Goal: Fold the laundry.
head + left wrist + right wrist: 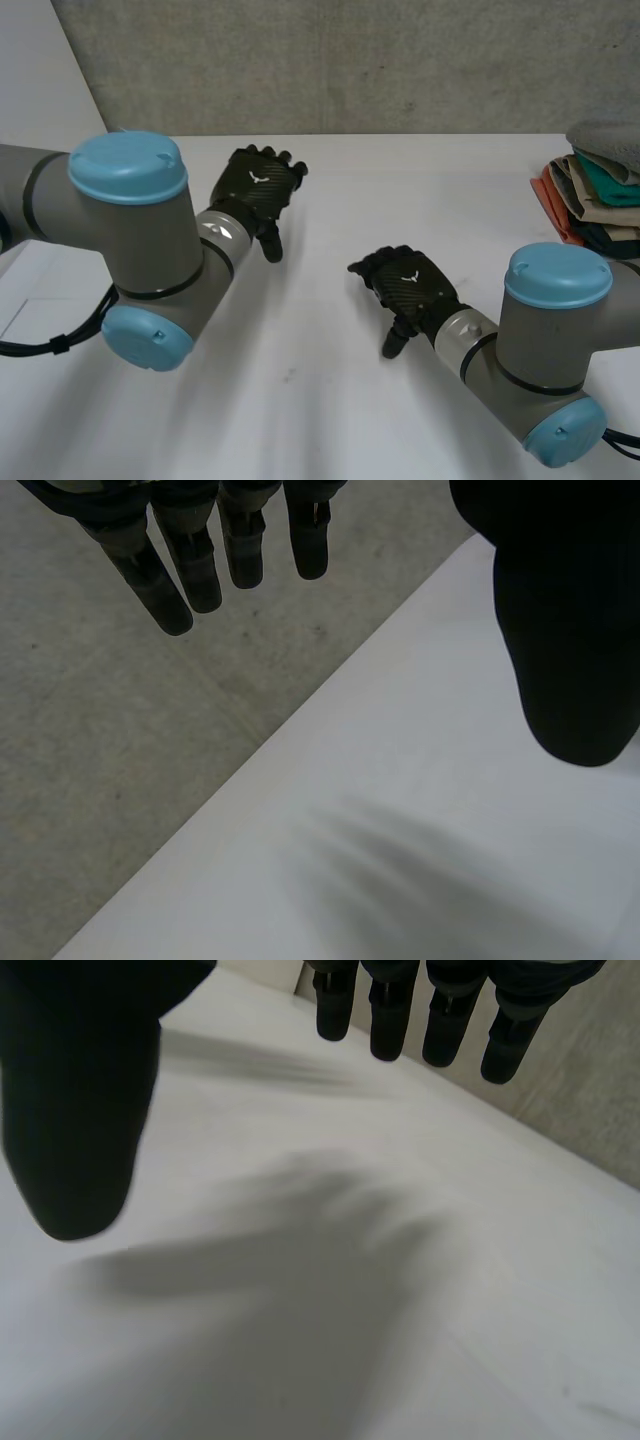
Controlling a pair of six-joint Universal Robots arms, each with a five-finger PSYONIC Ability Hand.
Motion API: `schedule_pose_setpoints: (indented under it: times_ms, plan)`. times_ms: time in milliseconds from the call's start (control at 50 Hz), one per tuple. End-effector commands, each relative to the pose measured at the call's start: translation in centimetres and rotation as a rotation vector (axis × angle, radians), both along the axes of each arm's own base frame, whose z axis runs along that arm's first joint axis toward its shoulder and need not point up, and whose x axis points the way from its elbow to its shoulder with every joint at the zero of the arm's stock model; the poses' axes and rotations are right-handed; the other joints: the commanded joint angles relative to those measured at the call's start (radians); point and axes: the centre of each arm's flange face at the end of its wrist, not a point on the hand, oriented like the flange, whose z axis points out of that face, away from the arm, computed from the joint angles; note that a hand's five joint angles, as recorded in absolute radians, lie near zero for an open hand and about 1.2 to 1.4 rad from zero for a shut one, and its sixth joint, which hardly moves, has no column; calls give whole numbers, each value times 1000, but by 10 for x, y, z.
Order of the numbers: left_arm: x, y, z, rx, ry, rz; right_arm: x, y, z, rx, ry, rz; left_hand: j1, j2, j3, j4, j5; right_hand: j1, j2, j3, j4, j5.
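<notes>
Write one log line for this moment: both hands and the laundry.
left hand: open, empty | right hand: open, empty | folded laundry stack: far right on white table, untouched

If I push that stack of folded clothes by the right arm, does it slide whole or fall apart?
Likely shears: the stack of folded clothes is several loose layers with uneven edges, so upper pieces may slip. It looks soft; lifted from one side, it would probably sag and unfold.

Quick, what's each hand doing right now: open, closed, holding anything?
Left hand: open, holding nothing.
Right hand: open, holding nothing.
</notes>
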Motion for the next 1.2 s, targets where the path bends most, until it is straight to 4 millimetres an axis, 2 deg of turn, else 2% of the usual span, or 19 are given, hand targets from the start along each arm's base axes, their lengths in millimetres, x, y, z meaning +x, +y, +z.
schedule_pose_setpoints:
  times_ms: [20,160,320,340,400,420,480,500,540,640,720,760,880,960,1040,1200]
  plan:
    - [13,-15,14,-30,36,31,8,4,18,-30,-44,-13,-41,-36,-47,-34,-53,-56,-54,-53,-55,-51]
    - [21,-22,27,-53,63,47,7,-10,42,-97,-83,-65,-41,-36,-47,-34,-53,-56,-54,-53,-55,-51]
    - [49,-35,70,-117,199,117,-14,-50,100,-271,-148,-346,-41,-36,-47,-34,-53,-56,-54,-53,-55,-51]
    - [57,-36,79,-122,236,127,-20,-56,114,-298,-158,-389,-41,-36,-47,-34,-53,-56,-54,-53,-55,-51]
    - [72,-36,95,-133,295,142,-30,-59,130,-301,-148,-435,-41,-36,-47,-34,-53,-56,-54,-53,-55,-51]
    - [82,-35,105,-141,330,150,-38,-59,141,-287,-136,-453,-41,-36,-47,-34,-53,-56,-54,-53,-55,-51]
    - [98,-30,120,-147,376,155,-53,-57,153,-244,-111,-476,-41,-36,-47,-34,-53,-56,-54,-53,-55,-51]
    - [108,-26,127,-139,396,156,-60,-54,158,-207,-99,-479,-41,-36,-47,-34,-53,-56,-54,-53,-55,-51]
    - [117,-19,132,-117,411,152,-66,-49,162,-168,-91,-470,-41,-36,-47,-34,-53,-56,-54,-53,-55,-51]
    - [137,16,127,29,397,111,-78,-29,173,-64,-83,-371,-41,-36,-47,-34,-53,-56,-54,-53,-55,-51]
    - [142,35,114,114,386,96,-91,-22,173,-21,-86,-351,-41,-36,-47,-34,-53,-56,-54,-53,-55,-51]
    - [143,39,112,112,388,99,-95,-21,173,-26,-93,-351,-41,-36,-47,-34,-53,-56,-54,-53,-55,-51]
    - [127,36,90,142,375,104,-95,-31,178,-166,-153,-374,-41,-36,-47,-34,-53,-56,-54,-53,-55,-51]
    - [122,34,83,137,364,161,-90,-32,179,-222,-170,-381,-41,-36,-47,-34,-53,-56,-54,-53,-55,-51]
    - [123,32,82,129,360,205,-87,-32,175,-218,-157,-395,-41,-36,-47,-34,-53,-56,-54,-53,-55,-51]
    - [118,35,89,117,369,151,-84,-27,172,-224,-112,-384,-41,-36,-47,-34,-53,-56,-54,-53,-55,-51]
